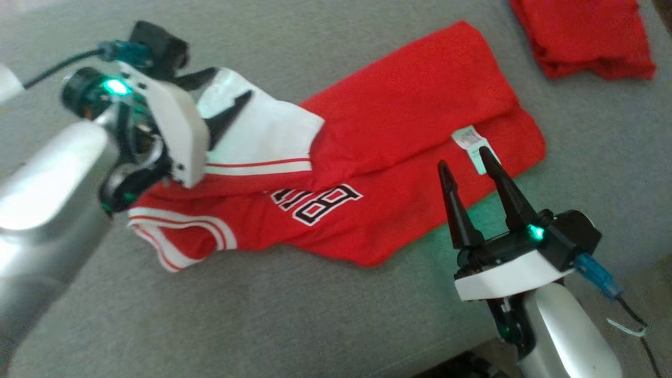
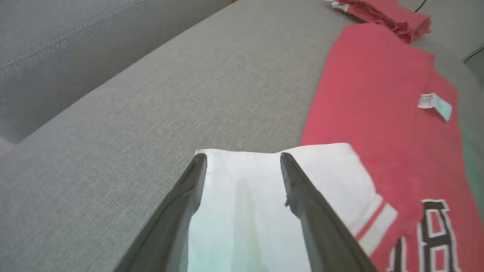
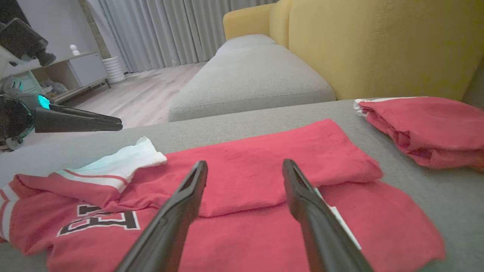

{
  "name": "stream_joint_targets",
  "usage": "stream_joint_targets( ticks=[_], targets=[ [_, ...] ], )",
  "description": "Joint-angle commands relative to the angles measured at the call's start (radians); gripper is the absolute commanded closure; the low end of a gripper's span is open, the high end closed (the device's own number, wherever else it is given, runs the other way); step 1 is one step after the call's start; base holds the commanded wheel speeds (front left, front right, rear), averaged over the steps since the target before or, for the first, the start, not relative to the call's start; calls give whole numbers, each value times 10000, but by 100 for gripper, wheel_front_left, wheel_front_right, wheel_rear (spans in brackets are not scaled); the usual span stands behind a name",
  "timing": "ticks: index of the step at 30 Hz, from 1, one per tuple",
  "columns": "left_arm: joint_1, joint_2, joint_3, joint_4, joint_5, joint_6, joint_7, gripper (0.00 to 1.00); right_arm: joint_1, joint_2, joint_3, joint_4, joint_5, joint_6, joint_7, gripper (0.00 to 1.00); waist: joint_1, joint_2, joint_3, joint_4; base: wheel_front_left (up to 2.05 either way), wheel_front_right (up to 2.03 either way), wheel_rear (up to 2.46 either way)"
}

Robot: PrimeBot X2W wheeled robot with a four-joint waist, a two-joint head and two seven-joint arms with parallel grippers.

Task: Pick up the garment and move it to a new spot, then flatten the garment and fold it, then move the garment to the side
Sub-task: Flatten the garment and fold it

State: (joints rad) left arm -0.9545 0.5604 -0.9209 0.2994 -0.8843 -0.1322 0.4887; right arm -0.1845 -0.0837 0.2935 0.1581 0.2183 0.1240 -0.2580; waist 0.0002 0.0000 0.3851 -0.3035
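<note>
A red jersey lies on the grey sofa cushion, folded lengthwise, with one long half laid over the other. Its white sleeve, edged with a thin red stripe, rests on top of the jersey at the shoulder end. Black-and-white lettering shows on the lower layer just beside that sleeve (only a few letters can be read, and not surely).

The left claw hangs above the jersey's white sleeve with its fingers spread wide and nothing between them. From the right wrist view it is clear of the cloth, and the sleeve lies flat below it.

The right claw sits at the jersey's hem end, also spread wide and holding nothing. Its fingertips are over the lower layer, just beside the white care label. Whether the tips touch the fabric cannot be told.

Beyond the jersey's hem end, apart from it on the same cushion, lies a second folded red garment. Behind that one rises a yellow sofa back.
</note>
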Motion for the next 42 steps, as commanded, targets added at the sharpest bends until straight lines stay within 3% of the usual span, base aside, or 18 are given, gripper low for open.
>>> stream_joint_targets(
  ticks=[1,8,16,19,26,31,36,42],
  targets=[
    [-813,607,226,145,-106,18,-41,0,-185,40,246,-253,63,67,-38,0,-2,0,304,-420,0,0,0],
    [-1391,820,-519,1532,-399,17,-472,0,-157,143,299,-224,81,67,-38,0,-2,0,562,-843,0,0,0],
    [-1801,970,-1515,2060,-676,16,-474,0,-205,184,320,-237,77,67,-38,0,-2,0,710,-998,0,0,0],
    [-1891,1075,-2007,2031,-900,16,-357,98,-224,198,247,-262,47,67,-38,0,-2,0,728,-1000,0,0,0],
    [-2449,1260,-2706,1553,-971,16,-1489,100,-227,69,-391,-142,435,67,-38,0,-2,0,646,-643,0,0,0],
    [-3002,1288,-2900,1243,-694,16,-2777,100,-574,-1182,-506,259,365,67,-38,0,-2,0,625,-181,0,0,0],
    [-3350,1407,-3049,991,-443,16,-3559,100,-1189,-2588,-379,1732,59,67,-38,0,-2,0,609,292,0,0,0],
    [-3576,1458,-3123,810,-404,16,-3962,100,-2176,-3175,-212,3134,-167,67,36,0,-2,0,653,742,0,0,0]
  ],
)
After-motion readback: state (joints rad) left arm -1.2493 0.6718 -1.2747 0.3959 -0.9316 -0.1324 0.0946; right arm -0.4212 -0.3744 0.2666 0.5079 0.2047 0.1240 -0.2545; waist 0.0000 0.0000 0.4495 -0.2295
